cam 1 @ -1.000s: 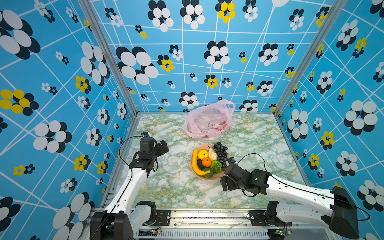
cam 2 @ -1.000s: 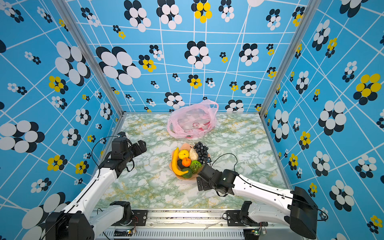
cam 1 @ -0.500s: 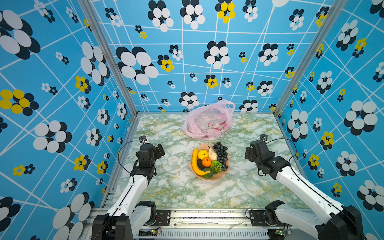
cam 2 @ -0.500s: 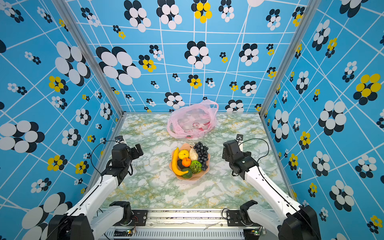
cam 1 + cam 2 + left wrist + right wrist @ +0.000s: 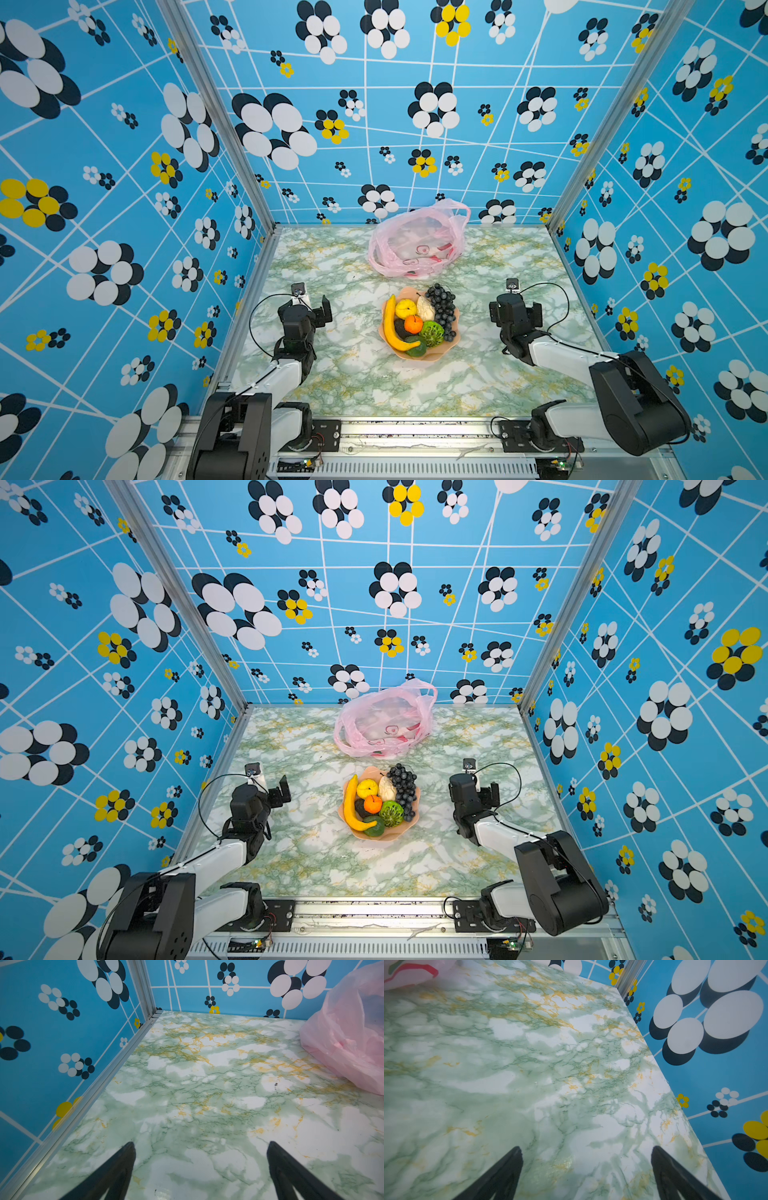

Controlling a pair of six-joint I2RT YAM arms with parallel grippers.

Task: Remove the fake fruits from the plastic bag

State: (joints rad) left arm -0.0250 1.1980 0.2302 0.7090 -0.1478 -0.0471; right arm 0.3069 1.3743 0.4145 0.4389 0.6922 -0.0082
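Your right gripper (image 5: 515,308) has swung off the bowl (image 5: 452,340) of fake fruits (image 5: 412,324) and, like the left gripper (image 5: 308,309), holds its jaws apart, empty; the plastic bag (image 5: 415,245) looks emptied, so park both clear.

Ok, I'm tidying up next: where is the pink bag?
In both top views the plastic bag lies centrally by the back wall, behind the bowl.

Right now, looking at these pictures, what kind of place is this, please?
Probably a robot test booth, not a home: the left arm and right arm are mounted on a metal rail, printed blue walls enclose the marble-print table, and fake fruits sit staged in a bowl.
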